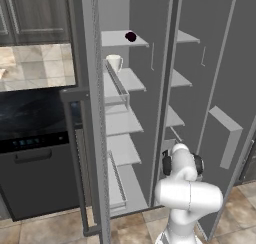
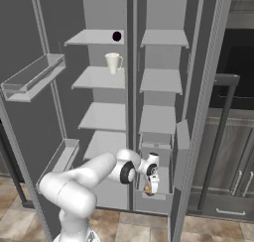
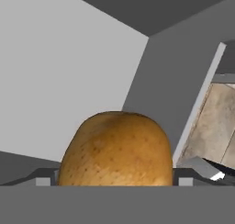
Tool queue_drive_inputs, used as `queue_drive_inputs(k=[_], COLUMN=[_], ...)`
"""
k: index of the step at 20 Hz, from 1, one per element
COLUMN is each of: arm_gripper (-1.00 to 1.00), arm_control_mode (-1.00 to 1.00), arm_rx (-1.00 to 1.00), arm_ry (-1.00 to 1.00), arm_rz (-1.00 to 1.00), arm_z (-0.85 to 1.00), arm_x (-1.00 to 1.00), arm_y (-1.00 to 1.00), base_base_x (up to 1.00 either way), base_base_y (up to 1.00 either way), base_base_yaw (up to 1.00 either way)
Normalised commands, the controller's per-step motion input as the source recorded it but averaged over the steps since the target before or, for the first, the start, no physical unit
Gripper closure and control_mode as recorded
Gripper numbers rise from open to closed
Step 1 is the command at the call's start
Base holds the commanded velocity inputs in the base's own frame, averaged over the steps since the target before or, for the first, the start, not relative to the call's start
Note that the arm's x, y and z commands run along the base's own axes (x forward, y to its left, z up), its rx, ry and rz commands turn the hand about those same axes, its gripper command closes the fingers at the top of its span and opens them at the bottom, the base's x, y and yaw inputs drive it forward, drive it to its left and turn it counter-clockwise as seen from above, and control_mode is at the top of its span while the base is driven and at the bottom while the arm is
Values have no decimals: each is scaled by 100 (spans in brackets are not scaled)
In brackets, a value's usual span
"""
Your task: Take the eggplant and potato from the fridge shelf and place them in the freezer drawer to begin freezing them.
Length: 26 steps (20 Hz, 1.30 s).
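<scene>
Potato [image 3: 117, 149] clamped in the end effector [image 2: 150, 184], held low over the freezer drawer [image 2: 158, 195], apparently for release there; eggplant [image 2: 116, 36] waits on the top fridge shelf [image 2: 94, 37].

potato [image 3: 117, 149]: 1 | eggplant [image 1: 131, 36]: 1 | white cup [image 1: 114, 63]: 1 | freezer drawer [image 2: 155, 195]: 1 | left-compartment fridge shelves [image 2: 101, 77]: 4 | door bins [image 2: 32, 77]: 2 | gripper [image 2: 150, 185]: 1

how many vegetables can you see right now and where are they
2. The eggplant sits on the top fridge shelf, above the white cup. The potato is between the gripper's jaws, low over the freezer drawer. Others may be hidden.
</scene>
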Motion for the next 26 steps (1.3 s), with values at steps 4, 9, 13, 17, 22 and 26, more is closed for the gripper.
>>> queue_drive_inputs(k=[4, 9, 13, 17, 22, 26], arm_gripper=[-100, -100, -100, -100, -100, -100], arm_control_mode=[-100, -100, -100, -100, -100, -100], arm_rx=[1, 2, 3, 4, 3, 1], arm_ry=[-5, -11, -10, -5, -5, -10], arm_rz=[2, 2, 0, 0, 0, 0], arm_z=[-17, -3, 0, 8, 17, 21], arm_x=[-68, -62, -53, -17, -5, -1], arm_y=[0, 0, 0, 0, 0, 0], base_base_x=[0, 0, 0, 0, 0, 0], base_base_y=[0, 0, 0, 0, 0, 0], base_base_yaw=[0, 0, 0, 0, 0, 0])
